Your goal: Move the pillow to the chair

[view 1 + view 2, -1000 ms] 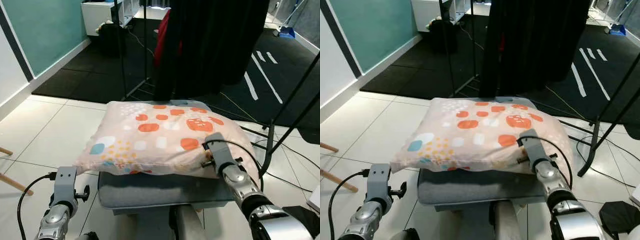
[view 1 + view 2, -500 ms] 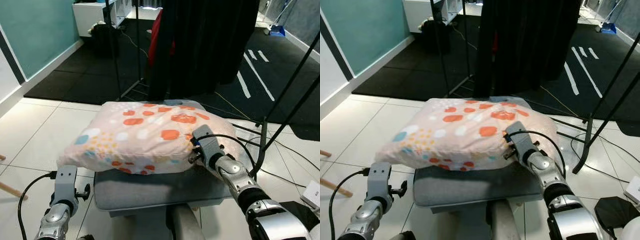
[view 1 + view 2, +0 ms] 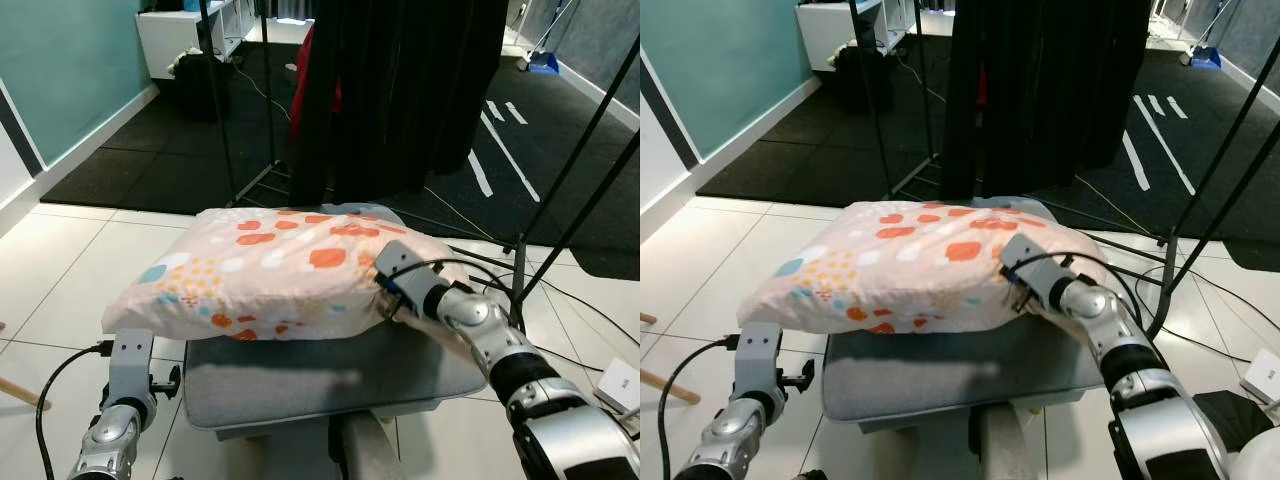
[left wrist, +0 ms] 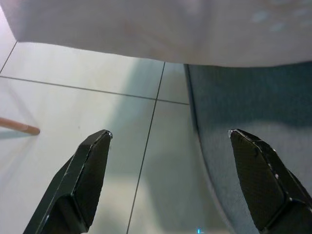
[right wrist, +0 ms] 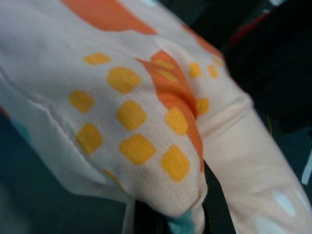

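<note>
A pale pink pillow (image 3: 270,270) printed with orange, yellow and teal patches is tilted over the grey cushioned chair (image 3: 330,375), its near right side lifted by the right gripper, its long axis running from 9 o'clock to 3 o'clock and its 9 o'clock end overhanging the seat edge above the white tiled floor (image 3: 60,280). The right gripper (image 3: 392,292) is clamped on the pillow's corner at about 4 o'clock, fabric bunched between its black fingers (image 5: 146,222). The left gripper (image 4: 170,180) hangs low at 7 o'clock, fingers spread wide over the tiles beside the seat. A black curtain (image 3: 400,90) hangs at 12 o'clock. No writing is legible.
</note>
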Motion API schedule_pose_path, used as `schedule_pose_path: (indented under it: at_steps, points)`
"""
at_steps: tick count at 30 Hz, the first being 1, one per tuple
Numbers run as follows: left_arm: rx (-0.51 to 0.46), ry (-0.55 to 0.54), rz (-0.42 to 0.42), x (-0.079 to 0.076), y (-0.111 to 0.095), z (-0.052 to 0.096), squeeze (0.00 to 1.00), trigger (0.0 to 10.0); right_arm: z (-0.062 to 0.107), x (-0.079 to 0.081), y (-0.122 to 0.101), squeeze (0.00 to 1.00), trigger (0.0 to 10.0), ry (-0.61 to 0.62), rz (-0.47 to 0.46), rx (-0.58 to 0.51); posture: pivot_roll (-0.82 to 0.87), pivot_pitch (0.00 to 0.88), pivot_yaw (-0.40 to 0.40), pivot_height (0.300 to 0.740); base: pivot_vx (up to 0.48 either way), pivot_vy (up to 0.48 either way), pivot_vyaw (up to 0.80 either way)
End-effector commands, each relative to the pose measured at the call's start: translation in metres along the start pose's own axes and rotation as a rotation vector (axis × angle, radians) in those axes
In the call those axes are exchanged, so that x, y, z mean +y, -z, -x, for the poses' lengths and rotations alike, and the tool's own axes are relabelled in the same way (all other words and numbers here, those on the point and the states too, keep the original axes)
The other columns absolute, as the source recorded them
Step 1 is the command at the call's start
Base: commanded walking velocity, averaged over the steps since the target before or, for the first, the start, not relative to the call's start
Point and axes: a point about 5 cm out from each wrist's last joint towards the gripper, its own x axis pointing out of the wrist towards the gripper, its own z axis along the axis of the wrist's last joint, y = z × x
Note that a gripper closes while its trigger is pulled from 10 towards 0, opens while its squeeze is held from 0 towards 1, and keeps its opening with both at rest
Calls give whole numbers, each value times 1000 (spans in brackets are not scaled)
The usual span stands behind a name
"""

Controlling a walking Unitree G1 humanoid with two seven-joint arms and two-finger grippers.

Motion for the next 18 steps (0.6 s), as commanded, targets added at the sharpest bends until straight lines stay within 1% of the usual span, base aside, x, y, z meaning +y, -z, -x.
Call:
schedule_pose_path:
  at_steps: [1,2,4,5,12,14,16,18]
  points:
    - [-27,-11,5,4,-8,-2,0,10000,-2,-14,-13,0,0,79,-68,-53,-183,140,-64,598,0,0,0]
    - [-27,-11,5,4,-8,-2,0,10000,-2,-14,-13,0,0,79,-68,-53,-183,140,-64,598,0,0,0]
    - [-51,-28,22,8,-13,-2,0,10000,-1,-17,-11,0,0,123,-151,-60,-180,138,-66,608,0,0,0]
    - [-58,-35,28,9,-14,-2,0,10000,0,-18,-10,0,0,137,-175,-60,-179,138,-66,613,0,0,0]
    - [-58,-45,39,10,-14,-2,0,10000,1,-20,-7,0,0,156,-197,-49,-178,138,-65,623,0,0,0]
    - [-28,-51,50,9,-11,-2,0,10000,1,-19,-5,0,0,159,-204,-42,-180,136,-67,633,-366,0,0]
    - [-28,-51,50,9,-11,-2,0,10000,1,-19,-5,0,0,159,-204,-42,-180,136,-67,633,-480,0,0]
    - [-17,-58,46,9,-10,-2,0,10000,1,-19,-5,0,0,159,-211,-39,-180,137,-68,643,-480,0,0]
